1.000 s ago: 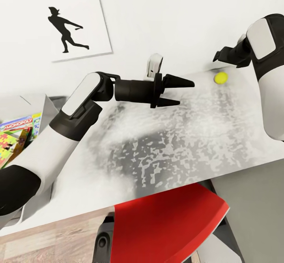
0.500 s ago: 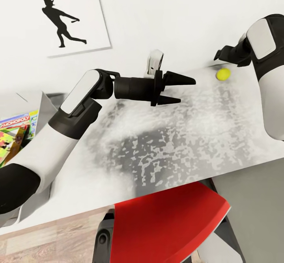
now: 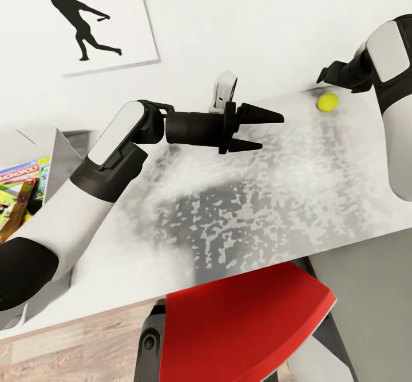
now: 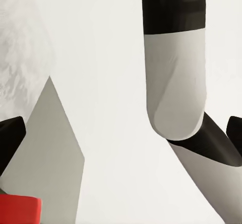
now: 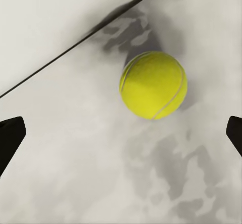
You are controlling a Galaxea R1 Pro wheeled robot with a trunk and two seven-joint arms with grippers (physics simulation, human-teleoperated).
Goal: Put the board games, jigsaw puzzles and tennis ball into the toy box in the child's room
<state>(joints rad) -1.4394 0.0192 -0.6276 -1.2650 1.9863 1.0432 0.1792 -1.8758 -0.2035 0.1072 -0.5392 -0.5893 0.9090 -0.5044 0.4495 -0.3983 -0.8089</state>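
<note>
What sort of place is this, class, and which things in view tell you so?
Probably a child's room or playroom: a tennis ball lies on the mottled grey table, a Monopoly box sits among colourful games at its end, and a baseball-player silhouette picture hangs on the wall.

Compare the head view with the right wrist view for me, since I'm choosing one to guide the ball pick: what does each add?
Head view alone: the left gripper open above the table, the toy box holding a board game, and a wall picture.

Right wrist view alone: the ball's seam lines, plus the tips of the right gripper's fingers spread wide apart.

Both: the tennis ball resting free on the marbled table near the wall.
</note>
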